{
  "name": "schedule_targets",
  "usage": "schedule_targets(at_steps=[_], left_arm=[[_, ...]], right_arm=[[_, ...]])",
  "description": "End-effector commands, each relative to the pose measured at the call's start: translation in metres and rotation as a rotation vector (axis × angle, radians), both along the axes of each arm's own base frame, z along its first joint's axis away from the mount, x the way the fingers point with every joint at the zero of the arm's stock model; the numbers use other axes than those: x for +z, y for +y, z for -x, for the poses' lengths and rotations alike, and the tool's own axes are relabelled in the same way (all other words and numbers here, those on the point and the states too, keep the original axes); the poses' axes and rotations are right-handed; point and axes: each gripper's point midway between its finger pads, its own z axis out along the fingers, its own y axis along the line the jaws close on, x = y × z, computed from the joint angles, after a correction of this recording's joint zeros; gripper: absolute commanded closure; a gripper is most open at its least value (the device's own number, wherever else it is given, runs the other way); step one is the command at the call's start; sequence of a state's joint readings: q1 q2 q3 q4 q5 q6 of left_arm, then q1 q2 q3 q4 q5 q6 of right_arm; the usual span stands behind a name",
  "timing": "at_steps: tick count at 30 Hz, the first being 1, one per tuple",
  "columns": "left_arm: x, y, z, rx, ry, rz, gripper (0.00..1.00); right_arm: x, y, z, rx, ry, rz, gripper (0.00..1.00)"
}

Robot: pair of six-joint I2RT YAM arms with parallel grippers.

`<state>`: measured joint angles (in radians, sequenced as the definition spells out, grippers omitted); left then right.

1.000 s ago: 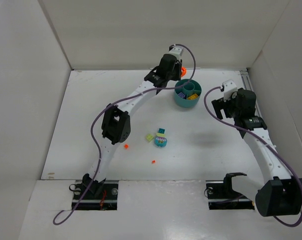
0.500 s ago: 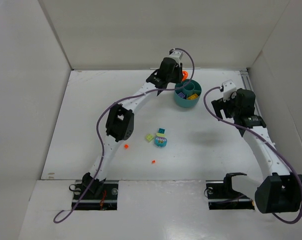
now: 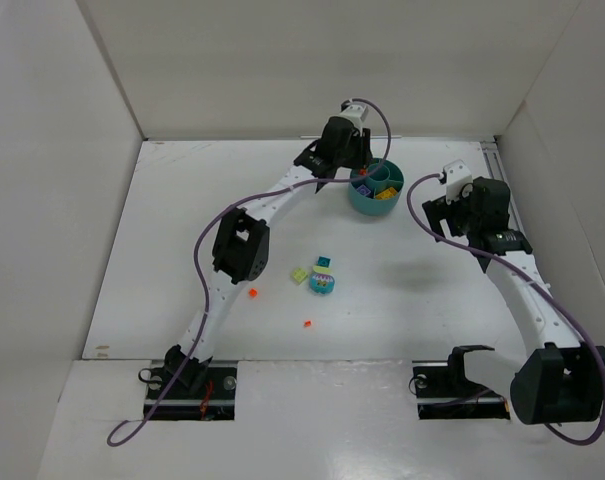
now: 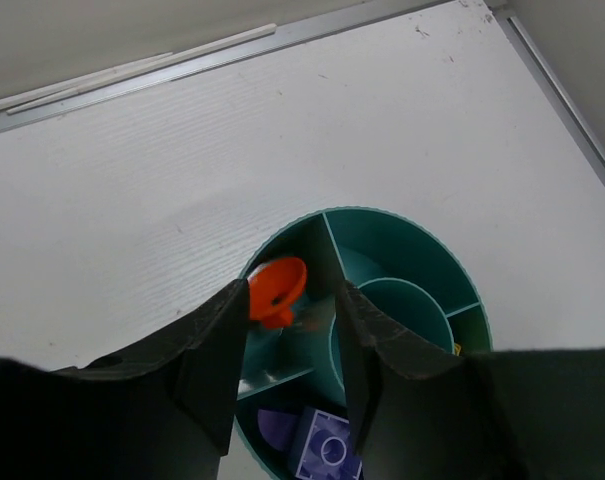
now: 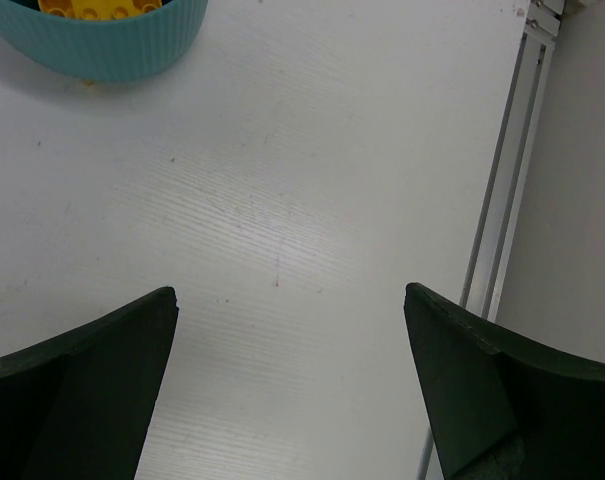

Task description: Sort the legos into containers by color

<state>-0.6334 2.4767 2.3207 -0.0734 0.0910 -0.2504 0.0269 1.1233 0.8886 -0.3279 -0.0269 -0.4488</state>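
**A:** What's at the left gripper [image 4: 291, 296]?

**B:** A glossy orange-red, funnel-shaped lego [image 4: 277, 288]. It is falling free of both dark fingers. The jaws are parted wider than it, above a wedge compartment of the round, ribbed teal tub [image 4: 387, 240].

**A:** And the right gripper [image 5: 287, 310]?

**B:** Spread wide over the matte white worktop [image 5: 282, 200], near the tub.
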Motion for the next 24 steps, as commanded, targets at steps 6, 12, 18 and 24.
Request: schedule_targets(at_steps=[6, 12, 18, 24], left_arm=[[0.026, 0.001, 0.006, 0.001, -0.026, 0.025, 0.52], [0.073, 0.020, 0.025, 0.012, -0.060, 0.017, 0.01], [0.122, 0.081, 0.067, 0.160, -0.058, -0.001, 0.00], [0.051, 0.174, 0.155, 0.383, 0.174, -0.055, 0.00]], right_arm=[[0.016, 0.003, -0.007, 0.018, -0.064, -0.011, 0.00], [0.018, 0.005, -0.009, 0.045, -0.074, -0.005, 0.00], [0.015, 0.007, -0.006, 0.058, -0.057, -0.001, 0.00], [0.015, 0.030, -0.002, 0.095, -0.046, 0.071, 0.00]])
